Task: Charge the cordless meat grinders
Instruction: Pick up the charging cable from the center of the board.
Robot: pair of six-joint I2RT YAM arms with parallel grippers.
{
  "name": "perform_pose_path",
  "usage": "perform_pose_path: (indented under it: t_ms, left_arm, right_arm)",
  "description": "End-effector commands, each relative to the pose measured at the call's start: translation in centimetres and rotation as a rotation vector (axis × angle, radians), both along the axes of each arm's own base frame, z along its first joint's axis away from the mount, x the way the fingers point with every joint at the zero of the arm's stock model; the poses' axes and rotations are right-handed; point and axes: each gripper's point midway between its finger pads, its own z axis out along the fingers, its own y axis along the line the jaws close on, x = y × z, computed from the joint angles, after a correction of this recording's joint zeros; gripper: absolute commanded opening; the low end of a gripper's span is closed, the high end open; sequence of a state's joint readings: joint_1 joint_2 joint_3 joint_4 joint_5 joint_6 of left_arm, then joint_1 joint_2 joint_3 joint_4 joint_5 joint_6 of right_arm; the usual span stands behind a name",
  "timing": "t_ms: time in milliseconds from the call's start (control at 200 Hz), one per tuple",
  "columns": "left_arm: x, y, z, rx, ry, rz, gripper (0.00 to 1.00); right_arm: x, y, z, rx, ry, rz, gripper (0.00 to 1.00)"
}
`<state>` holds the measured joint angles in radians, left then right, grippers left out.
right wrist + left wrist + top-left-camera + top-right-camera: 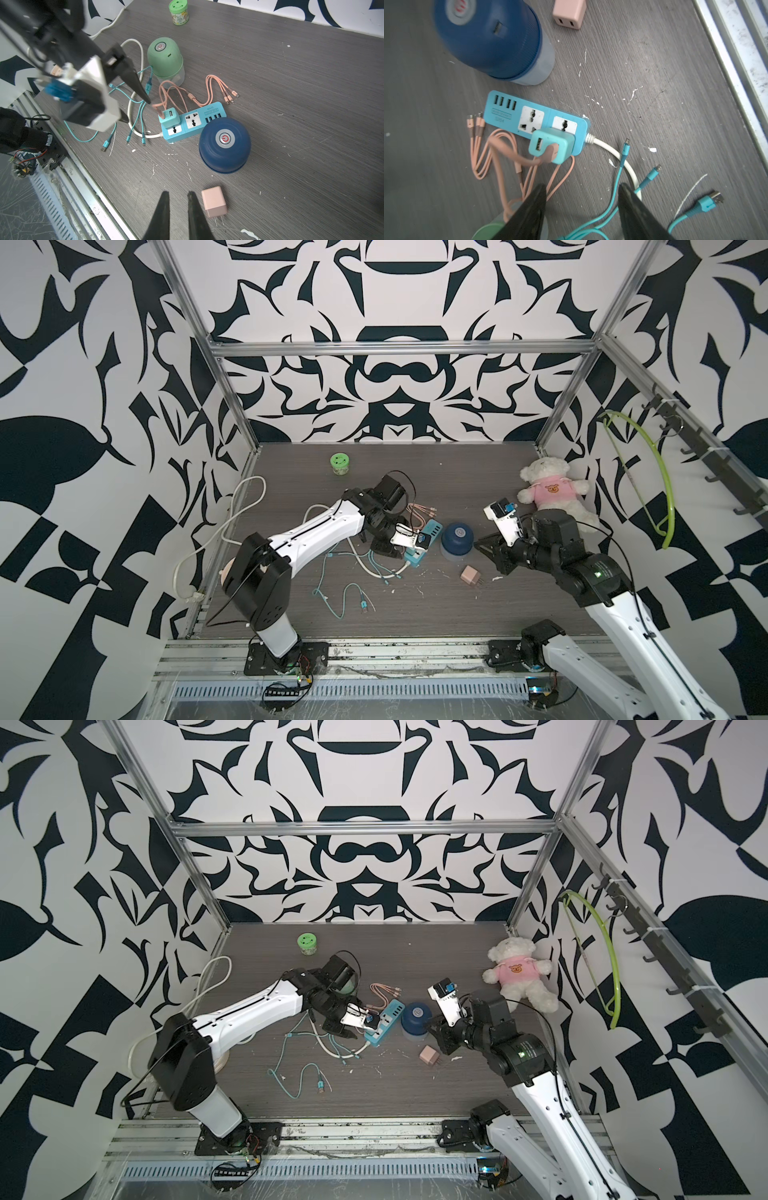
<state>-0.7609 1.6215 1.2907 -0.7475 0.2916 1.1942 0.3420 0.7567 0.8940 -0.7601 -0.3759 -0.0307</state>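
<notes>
The dark blue grinder (pixel 457 537) (pixel 224 143) stands upright beside the blue power strip (pixel 207 116) (pixel 508 112). The mint green grinder (pixel 165 58) stands behind the strip, mostly hidden under my left wrist in both top views. A teal charger (pixel 550 145) sits in the strip with a pink multi-head cable (pixel 481 162) plugged into it. My left gripper (pixel 581 187) (pixel 376 545) hangs open just above the loose cables, holding nothing. My right gripper (pixel 178 193) (pixel 480 542) is nearly shut, a narrow empty gap between its jaws, beside a pink charger (pixel 214 202).
Loose teal cables (pixel 345 597) trail toward the front. A white cord (pixel 249 497) runs along the left wall. A bright-green jar (pixel 340 463) stands at the back left, a teddy bear (pixel 548 489) at the back right, and a green hanger (pixel 660 489) on the right wall.
</notes>
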Motion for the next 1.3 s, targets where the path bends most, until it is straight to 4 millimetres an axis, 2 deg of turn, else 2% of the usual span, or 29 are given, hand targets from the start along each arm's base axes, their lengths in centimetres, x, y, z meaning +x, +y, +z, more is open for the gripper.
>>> perform_pose_path:
  t_ms: [0, 55, 125, 210, 260, 275, 305, 405, 475, 535, 640, 770, 885, 975, 1095, 1135, 1160, 1295]
  left_arm:
    - [-0.1, -0.5, 1.9, -0.12, -0.036, 0.043, 0.6]
    - [0.0, -0.5, 2.4, -0.149, -0.045, 0.086, 0.6]
    - [0.9, -0.8, 4.4, -0.245, -0.073, 0.186, 0.59]
    - [2.3, -1.1, 8.4, -0.449, -0.11, 0.367, 0.61]
    - [3.5, -0.9, 10.4, -0.565, -0.104, 0.502, 0.64]
    - [3.6, -0.6, 12.1, -0.625, -0.109, 0.543, 0.64]
    - [4.4, -0.1, 13.5, -0.7, -0.088, 0.641, 0.64]
    - [6.4, 1.8, 15.8, -0.825, -0.007, 0.926, 0.63]
    - [8.1, 4.0, 16.5, -0.901, 0.015, 1.146, 0.63]
    - [8.9, 5.4, 16.8, -0.959, 0.027, 1.262, 0.64]
    - [9.4, 6.2, 17.7, -1.021, 0.034, 1.322, 0.65]
    - [10.6, 6.8, 18.5, -1.078, 0.013, 1.385, 0.68]
    - [11.8, 6.9, 18.5, -1.086, 0.019, 1.419, 0.69]
    - [12.5, 7.0, 18.5, -1.094, 0.016, 1.428, 0.69]
    - [13.5, 7.5, 18.9, -1.12, 0.005, 1.438, 0.69]
    - [13.7, 7.7, 19.3, -1.13, 0.004, 1.434, 0.69]
    - [14.3, 7.4, 18.1, -1.101, 0.007, 1.442, 0.69]
    - [15.2, 7.6, 18.4, -1.113, 0.0, 1.445, 0.69]
  right_arm:
    - [0.9, -0.2, -0.1, -0.012, 0.012, -0.04, 0.16]
    - [1.5, -0.3, -0.5, -0.027, 0.024, -0.052, 0.17]
    - [2.9, -1.0, -1.0, -0.07, 0.041, -0.11, 0.19]
    - [4.9, -0.9, -1.6, -0.117, 0.077, -0.133, 0.19]
    - [6.5, -0.4, -2.1, -0.136, 0.104, -0.131, 0.19]
    - [7.1, -0.2, -2.1, -0.14, 0.109, -0.128, 0.2]
    - [8.2, 0.2, -2.6, -0.151, 0.126, -0.123, 0.2]
    - [12.3, 1.7, -3.9, -0.197, 0.134, -0.079, 0.22]
    - [15.2, 3.0, -5.2, -0.234, 0.132, -0.018, 0.25]
    - [17.0, 4.5, -6.5, -0.255, 0.143, 0.076, 0.29]
    - [19.9, 5.9, -9.6, -0.324, 0.167, 0.192, 0.36]
    - [22.9, 6.8, -12.0, -0.419, 0.15, 0.313, 0.43]
    - [25.2, 7.3, -14.3, -0.469, 0.158, 0.381, 0.43]
    - [26.0, 7.6, -15.9, -0.496, 0.196, 0.419, 0.41]
    - [26.5, 7.9, -16.8, -0.497, 0.216, 0.438, 0.38]
    - [26.3, 8.1, -17.0, -0.496, 0.219, 0.453, 0.38]
    - [26.2, 8.2, -17.2, -0.499, 0.221, 0.46, 0.38]
    - [25.5, 8.4, -17.9, -0.512, 0.236, 0.473, 0.36]
